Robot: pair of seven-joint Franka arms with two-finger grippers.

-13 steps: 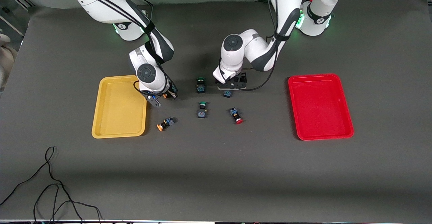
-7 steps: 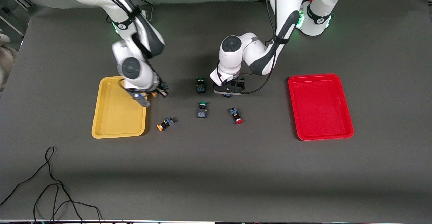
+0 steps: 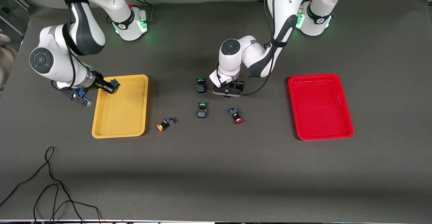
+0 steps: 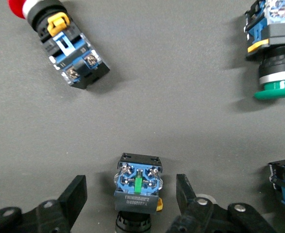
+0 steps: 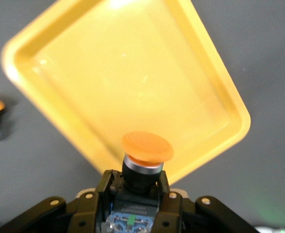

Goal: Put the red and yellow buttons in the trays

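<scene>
— While the right arm hangs at the middle left of the front view, what is in its right gripper [image 3: 108,87]?
— Its jaws pinch a yellow-capped button [image 5: 146,154] by the dark body, cap pointing out, over the rim of the yellow tray [image 3: 135,116], which fills the upper part of the right wrist view.
— And the left gripper [image 3: 228,91]?
— Low over the counter [image 3: 216,170] at the center of the front view. Its jaws are spread, one on each side of a button [image 4: 137,189] at the bottom center of the left wrist view; neither touches it. Its cap colour cannot be told.
— The other pieces?
— A second yellow-capped button [image 3: 164,123] lies on its side just beside the yellow tray's lower corner. A red-capped button [image 3: 236,115] lies on its side below the left gripper. Two green-capped buttons [image 3: 201,85] lie mid-frame, one above the other [image 3: 202,110]. The red tray [image 3: 320,106] sits at the right of the frame. A black cable [image 3: 50,190] curls at the lower left.
</scene>
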